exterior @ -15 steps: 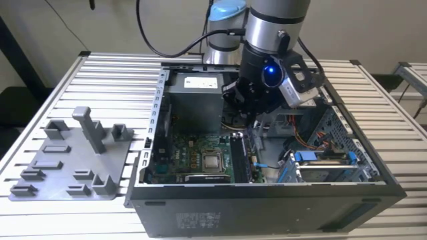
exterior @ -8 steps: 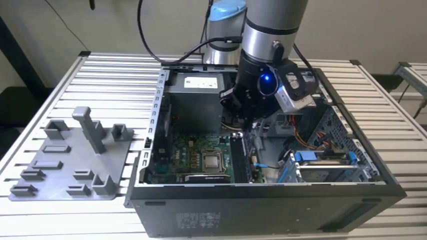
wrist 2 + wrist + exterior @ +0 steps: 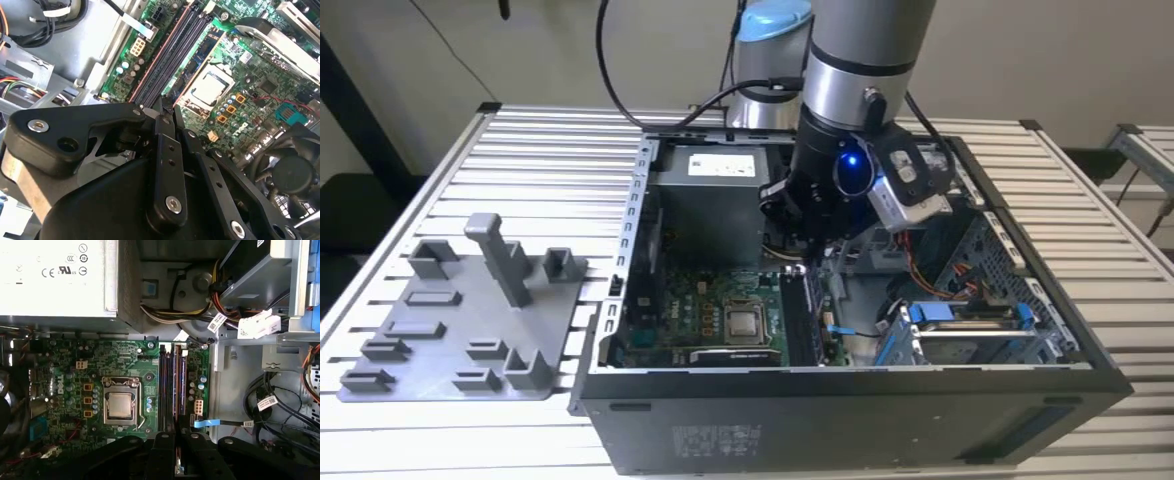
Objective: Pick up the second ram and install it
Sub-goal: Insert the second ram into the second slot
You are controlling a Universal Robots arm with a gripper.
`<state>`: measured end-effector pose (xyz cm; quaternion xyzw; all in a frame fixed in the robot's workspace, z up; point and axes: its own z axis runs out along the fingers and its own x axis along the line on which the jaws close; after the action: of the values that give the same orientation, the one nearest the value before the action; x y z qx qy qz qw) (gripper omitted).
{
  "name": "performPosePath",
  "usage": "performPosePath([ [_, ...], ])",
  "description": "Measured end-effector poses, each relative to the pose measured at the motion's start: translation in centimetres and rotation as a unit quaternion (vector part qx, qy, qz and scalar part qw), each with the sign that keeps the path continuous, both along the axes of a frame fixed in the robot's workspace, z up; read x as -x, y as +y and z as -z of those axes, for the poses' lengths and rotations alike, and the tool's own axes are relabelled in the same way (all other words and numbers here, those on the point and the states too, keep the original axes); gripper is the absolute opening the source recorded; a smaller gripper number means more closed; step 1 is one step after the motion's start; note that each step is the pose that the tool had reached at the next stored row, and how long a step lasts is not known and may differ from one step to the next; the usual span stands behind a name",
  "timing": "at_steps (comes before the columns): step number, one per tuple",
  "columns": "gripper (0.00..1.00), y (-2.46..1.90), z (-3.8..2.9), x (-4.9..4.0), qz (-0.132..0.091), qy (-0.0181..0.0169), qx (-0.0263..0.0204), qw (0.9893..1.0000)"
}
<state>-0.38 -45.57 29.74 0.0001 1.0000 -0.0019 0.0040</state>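
Green motherboard (image 3: 125, 375), black memory slots (image 3: 170, 385), grey fixture plate (image 3: 454, 320), blue cable (image 3: 205, 423).

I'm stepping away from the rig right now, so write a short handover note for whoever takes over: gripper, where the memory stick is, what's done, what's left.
Gripper: shut on the second ram, holding it edge-on between the fingers.
Position: the arm is down inside the open computer case, over the memory slots beside the processor.
Done: the stick is picked up and brought over the slots; the grey holder tray on the table sits at the exterior view's left.
Left: whether the stick is fully seated cannot be told; release has not happened.
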Motion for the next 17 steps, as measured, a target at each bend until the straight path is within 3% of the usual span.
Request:
performPosePath([
  [6,0.14,0.0,0.28,0.0,0.0,0.0,0.0,1.0],
  [17,0.14,0.0,1.69,0.0,0.0,0.0,0.0,1.0],
])
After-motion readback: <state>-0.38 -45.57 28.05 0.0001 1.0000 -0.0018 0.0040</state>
